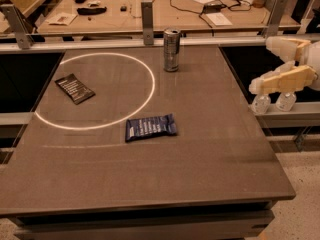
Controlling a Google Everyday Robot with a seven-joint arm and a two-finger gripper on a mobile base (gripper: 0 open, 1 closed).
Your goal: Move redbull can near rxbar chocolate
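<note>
The redbull can (171, 49) stands upright at the far middle of the dark table (215, 149), just outside a white circle. The rxbar chocolate (74, 88), a flat black wrapper with white text, lies inside the left part of the circle. My gripper (262, 65) is off the table's right edge, well to the right of the can. Its cream fingers (285, 79) are spread apart and hold nothing.
A blue wrapper with white text (150, 127) lies near the table's middle, at the circle's lower right rim. A metal rail with posts (147, 16) runs along the far edge. Two small clear bottles (261, 104) stand on the ledge at the right. A cluttered bench is behind.
</note>
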